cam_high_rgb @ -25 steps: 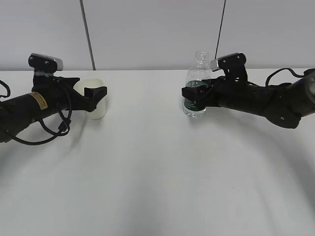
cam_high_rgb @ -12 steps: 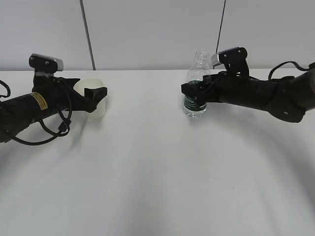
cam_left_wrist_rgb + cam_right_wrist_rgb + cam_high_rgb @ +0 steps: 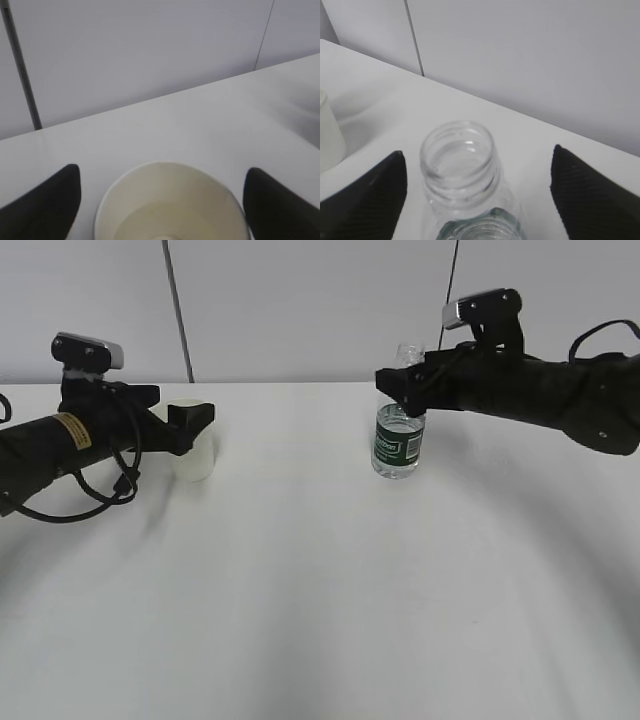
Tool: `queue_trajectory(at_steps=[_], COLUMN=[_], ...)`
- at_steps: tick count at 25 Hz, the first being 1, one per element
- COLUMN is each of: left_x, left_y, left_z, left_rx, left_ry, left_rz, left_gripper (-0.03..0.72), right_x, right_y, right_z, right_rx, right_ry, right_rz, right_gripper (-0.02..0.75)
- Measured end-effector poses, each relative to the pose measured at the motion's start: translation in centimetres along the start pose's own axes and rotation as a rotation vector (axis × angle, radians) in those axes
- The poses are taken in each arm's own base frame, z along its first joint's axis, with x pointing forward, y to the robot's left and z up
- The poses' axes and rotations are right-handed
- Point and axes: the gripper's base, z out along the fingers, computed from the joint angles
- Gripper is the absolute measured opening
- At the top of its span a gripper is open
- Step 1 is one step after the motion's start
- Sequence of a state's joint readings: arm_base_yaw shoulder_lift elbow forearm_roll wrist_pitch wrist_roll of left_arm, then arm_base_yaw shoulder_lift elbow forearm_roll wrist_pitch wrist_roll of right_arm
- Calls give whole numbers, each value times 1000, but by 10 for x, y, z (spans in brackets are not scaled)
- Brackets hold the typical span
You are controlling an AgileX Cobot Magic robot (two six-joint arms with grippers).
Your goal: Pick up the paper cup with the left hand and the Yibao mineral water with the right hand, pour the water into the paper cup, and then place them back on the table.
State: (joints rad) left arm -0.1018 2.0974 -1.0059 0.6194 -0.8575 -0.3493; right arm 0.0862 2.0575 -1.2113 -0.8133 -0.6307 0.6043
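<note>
Plain white matte table (image 3: 320, 620) fills the near and middle scene, bare in front; a pale grey panelled wall (image 3: 300, 300) with dark vertical seams stands at the far edge. Small white tapered paper cup (image 3: 191, 452) sits upright on the table at left, between the spread fingers of the black left hand with yellow sticker (image 3: 190, 420), no contact visible, released. Small clear ribbed Yibao mineral water bottle with dark green label (image 3: 399, 440) stands upright, right of centre, capless. Black right hand without sticker (image 3: 400, 385) is up at the bottle's shoulder, fingers wide apart, not gripping. Versus a second ago: both grippers have risen from mid-body height; cup and bottle stay put.
</note>
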Motion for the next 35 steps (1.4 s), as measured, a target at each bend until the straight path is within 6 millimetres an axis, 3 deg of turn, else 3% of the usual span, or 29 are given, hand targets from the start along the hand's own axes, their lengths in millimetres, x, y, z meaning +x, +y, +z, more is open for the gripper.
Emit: queue_trajectory(at_steps=[17,27,35], left_x=[-31,-60,-74], left_y=[1,7,7], left_z=[-10,-24,-32], left_rx=[-41,-145,-174], left_ry=[-16,-15,-21], left_rz=[26,-7,-7], left_gripper=[591,591,568], right_x=[-50,-96,-98], right_y=[1,-12,-24], right_z=[-16,-22,-28], right_rx=[18,137,280], right_ry=[-86,-41,53], right_rz=[10,-26,-43], right_gripper=[647,585,581])
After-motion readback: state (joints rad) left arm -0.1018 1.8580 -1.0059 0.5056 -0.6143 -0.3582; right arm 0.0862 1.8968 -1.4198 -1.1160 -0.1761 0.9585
